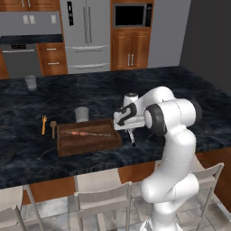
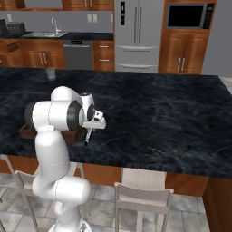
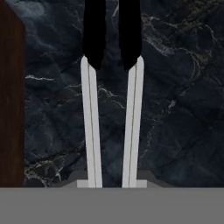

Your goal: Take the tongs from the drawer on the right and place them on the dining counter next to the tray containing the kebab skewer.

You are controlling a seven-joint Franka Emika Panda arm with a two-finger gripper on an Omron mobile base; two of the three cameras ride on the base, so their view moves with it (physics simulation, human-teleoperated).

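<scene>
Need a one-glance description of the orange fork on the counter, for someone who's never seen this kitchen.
Start at the long black stone counter and find the dark brown wooden tray holding a kebab skewer. Just past the tray's left end lie two small utensils side by side. The fork is the bright orange one, farther from the tray than the wooden spoon.

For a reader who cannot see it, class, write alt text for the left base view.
A white robot arm holds slim tongs in its gripper, tips hanging down over the black stone dining counter just right of a wooden tray holding a kebab skewer. An orange fork, wooden spoon and grey cup lie around the tray.
</scene>
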